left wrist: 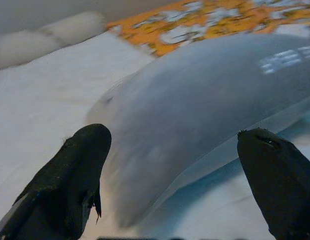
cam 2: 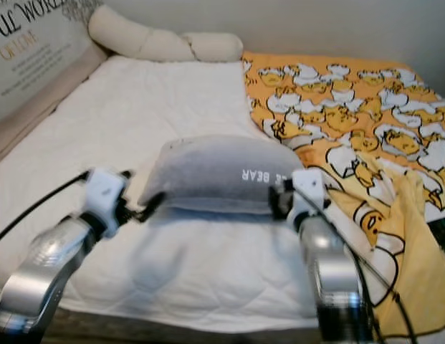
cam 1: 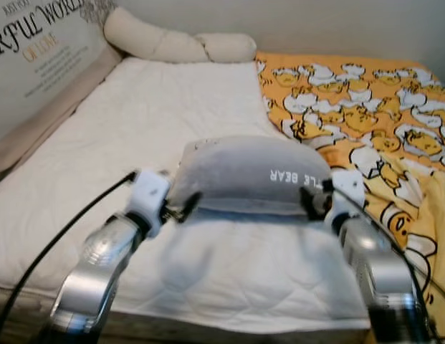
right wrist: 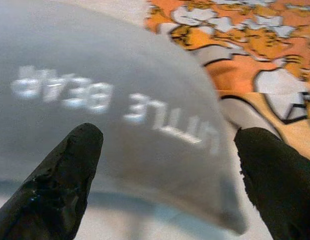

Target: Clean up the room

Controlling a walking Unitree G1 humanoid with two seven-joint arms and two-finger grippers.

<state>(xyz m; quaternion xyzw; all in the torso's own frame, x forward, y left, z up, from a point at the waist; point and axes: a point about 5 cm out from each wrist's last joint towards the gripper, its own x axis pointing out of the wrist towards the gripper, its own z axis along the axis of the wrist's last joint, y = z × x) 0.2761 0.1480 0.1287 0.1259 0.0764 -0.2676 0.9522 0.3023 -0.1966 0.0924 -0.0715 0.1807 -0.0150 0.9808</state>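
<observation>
Fingers (left wrist: 80,165) of the left gripper (left wrist: 174,180) are spread wide at one end of one grey pillow (cam 1: 247,172); those of the right gripper (right wrist: 169,185) are spread at its other end. It sits mid-bed on the white mattress (cam 1: 100,143). One long cream pillow lines the far edge, and one duck-print blanket (cam 1: 365,107) lies right.

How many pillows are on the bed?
2: the grey pillow sits mid-bed between the left gripper and right gripper; the long cream pillow lies along the far end. The duck blanket may hide more.
</observation>
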